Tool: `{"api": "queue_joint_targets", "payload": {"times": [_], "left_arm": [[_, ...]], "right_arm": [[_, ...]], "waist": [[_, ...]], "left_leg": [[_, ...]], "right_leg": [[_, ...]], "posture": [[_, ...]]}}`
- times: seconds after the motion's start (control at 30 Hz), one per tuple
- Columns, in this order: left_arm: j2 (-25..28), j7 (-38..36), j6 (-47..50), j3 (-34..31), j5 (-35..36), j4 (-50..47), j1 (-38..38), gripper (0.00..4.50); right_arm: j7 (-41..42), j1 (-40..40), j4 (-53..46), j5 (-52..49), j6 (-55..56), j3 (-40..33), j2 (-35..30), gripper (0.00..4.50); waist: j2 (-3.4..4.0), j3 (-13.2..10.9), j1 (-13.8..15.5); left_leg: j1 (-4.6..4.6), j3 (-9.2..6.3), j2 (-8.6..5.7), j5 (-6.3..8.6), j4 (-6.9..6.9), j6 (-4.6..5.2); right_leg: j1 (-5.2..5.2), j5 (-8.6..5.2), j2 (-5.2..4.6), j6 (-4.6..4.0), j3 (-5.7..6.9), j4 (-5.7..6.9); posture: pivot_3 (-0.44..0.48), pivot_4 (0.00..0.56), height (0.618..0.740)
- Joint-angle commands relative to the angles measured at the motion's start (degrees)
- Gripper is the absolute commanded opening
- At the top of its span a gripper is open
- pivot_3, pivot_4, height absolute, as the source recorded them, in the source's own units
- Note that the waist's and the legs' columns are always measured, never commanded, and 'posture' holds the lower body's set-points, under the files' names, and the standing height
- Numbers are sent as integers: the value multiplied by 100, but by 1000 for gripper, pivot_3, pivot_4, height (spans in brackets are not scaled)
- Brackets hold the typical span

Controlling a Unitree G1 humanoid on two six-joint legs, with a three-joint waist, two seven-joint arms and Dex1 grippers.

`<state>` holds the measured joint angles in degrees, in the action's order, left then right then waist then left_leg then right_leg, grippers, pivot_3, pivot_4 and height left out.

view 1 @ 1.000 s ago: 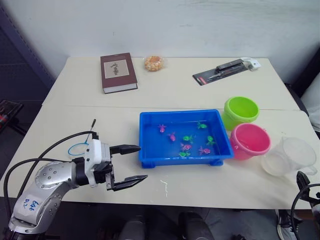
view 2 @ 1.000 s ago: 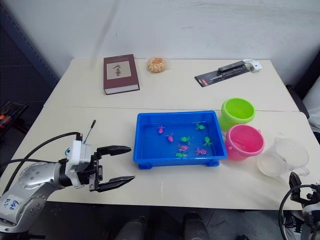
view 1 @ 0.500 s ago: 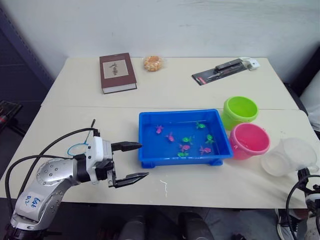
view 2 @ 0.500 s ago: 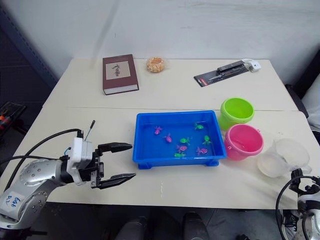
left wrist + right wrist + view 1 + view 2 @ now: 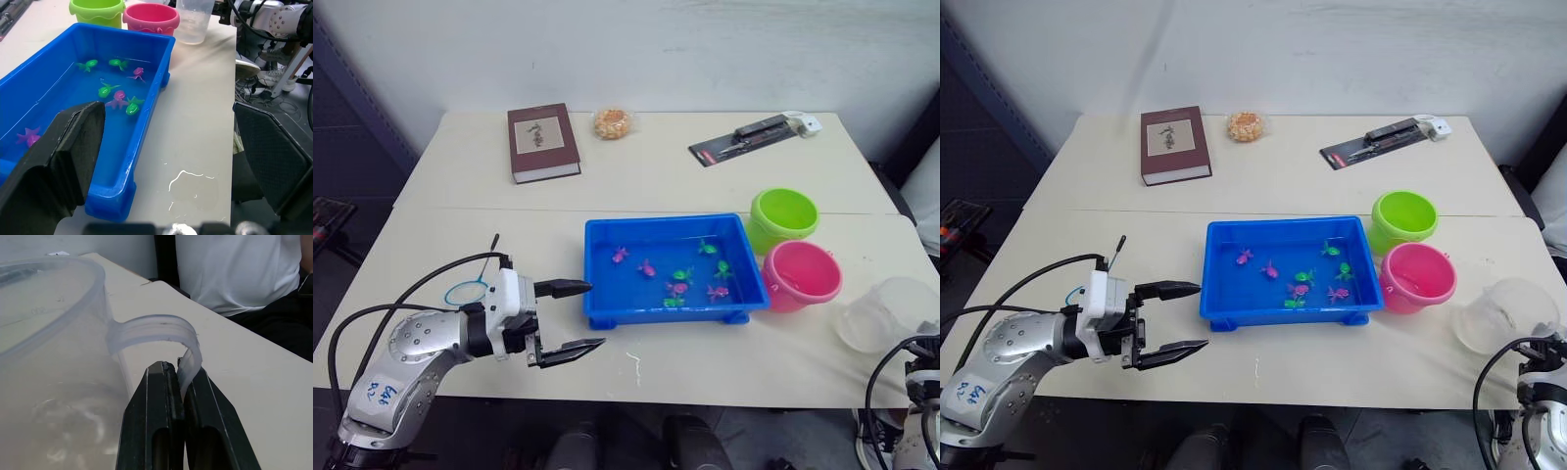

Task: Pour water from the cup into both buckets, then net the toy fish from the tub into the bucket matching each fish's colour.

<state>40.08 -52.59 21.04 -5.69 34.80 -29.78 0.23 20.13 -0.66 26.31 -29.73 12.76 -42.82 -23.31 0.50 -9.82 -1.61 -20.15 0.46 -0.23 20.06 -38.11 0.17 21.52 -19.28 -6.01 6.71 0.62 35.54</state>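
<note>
1. Right gripper: fingers clamped on the cup's handle. In the head views the arm is cut off at the table's near right edge, and the cup is hard to make out against the table.
2. Left gripper: fingers spread wide, holding nothing, just beside the tub's near left corner, above the table.
3. Net: one, lying on the table near the left wrist; its hoop is partly hidden behind the arm and cable.
4. Tub: one, centre of table, holding water and fish. Eight counted, four pink and four green, though they are small and clustered.
5. Buckets: two, right of the tub. Pink bucket nearer, touching the tub's right rim; green bucket behind it. The cup stands right of the pink one.
6. Far side: one book, one snack bag, one packaged tool.
</note>
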Motion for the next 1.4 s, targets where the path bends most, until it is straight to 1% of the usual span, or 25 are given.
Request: {"api": "queue_joint_targets", "payload": {"times": [0.03, 0.1, 0.23, 0.3, 0.4, 0.6, 0.73, 0.87, 1.0, 1.1, 1.27, 1.4], "left_arm": [[-38, 23, 54, -92, 178, -32, -120, 4500], [-51, 24, 86, -99, 206, 0, -176, 4500], [-109, -47, 146, -57, 254, 192, -405, 4500], [-133, -122, 174, 10, 258, 295, -516, 4500], [-163, -218, 210, 88, 257, 402, -630, 4500], [-187, -443, 231, 240, 215, 614, -806, 4500], [-267, -433, 238, 312, 155, 734, -979, 4500], [-298, -440, 203, 340, 88, 797, -1064, 4500], [-295, -408, 178, 317, 39, 782, -1046, 4500], [-297, -372, 164, 305, 3, 770, -1043, 4500], [-343, -248, 219, 264, 94, 638, -1048, 4500], [-408, -180, 230, 308, 108, 618, -1095, 4500]], "right_arm": [[-111, -100, -642, -171, 158, -243, -117, 60], [-195, -185, -896, -176, 73, -261, -148, 60], [-280, -598, -2030, -91, -230, -265, -401, 60], [-220, -869, -2582, 188, -479, -122, -704, 60], [-140, -1084, -2975, 507, -561, 8, -959, 60], [-255, -1035, -4140, 971, -923, 174, -1295, 60], [-242, -894, -4636, 1412, -1286, 455, -1586, 60], [-437, -641, -4814, 1833, -1623, 594, -1685, 60], [-484, -464, -4662, 2097, -1696, 516, -1719, 60], [-413, -496, -4470, 2389, -1554, 492, -1830, 60], [-317, -673, -4065, 3175, -909, 600, -2215, 60], [-518, -657, -3678, 3520, -598, 642, -2200, 60]], "waist": [[3, 0, 1], [3, 0, 6], [12, -1, 16], [13, -1, 15], [7, -2, 5], [6, -2, 9], [6, -3, 19], [3, -4, 55], [2, -5, 96], [2, -5, 150], [2, -5, 148], [0, -6, 143]], "left_leg": [[0, 0, 0, 0, 0, 0], [0, 0, 0, 0, 0, 0], [-2, -1, -1, 0, 1, 0], [-3, -1, -1, 0, 1, 0], [-1, 3, 0, 0, 1, 0], [-1, 4, 9, -3, 2, -8], [-2, 4, 6, -4, -1, -7], [-9, -4, 7, -4, 0, -8], [-11, -3, 3, -5, -1, -6], [-11, -3, 3, -5, -1, -6], [-12, 0, -1, -7, -1, -2], [-11, 0, 1, -7, -2, -2]], "right_leg": [[0, 0, 0, 0, 0, 0], [1, 0, 0, 0, 0, 0], [2, 0, -1, 0, 1, 0], [2, 0, 0, 0, 0, -1], [2, 1, 4, 1, -2, 0], [5, 1, 21, 1, -7, 1], [6, 1, 20, 1, -7, 1], [6, 1, 25, 2, -1, 5], [7, 2, 32, 3, 0, 7], [7, 1, 35, 3, 0, 4], [7, 1, 37, 3, -1, 3], [7, 2, 42, 3, -1, 2]], "posture": [[0, 150, 738], [0, 150, 738], [0, 150, 738], [0, 150, 738], [0, 150, 738], [0, 150, 738], [0, 150, 738], [0, 150, 738], [0, 150, 738], [0, 150, 738], [0, 150, 738], [0, 150, 738]]}}
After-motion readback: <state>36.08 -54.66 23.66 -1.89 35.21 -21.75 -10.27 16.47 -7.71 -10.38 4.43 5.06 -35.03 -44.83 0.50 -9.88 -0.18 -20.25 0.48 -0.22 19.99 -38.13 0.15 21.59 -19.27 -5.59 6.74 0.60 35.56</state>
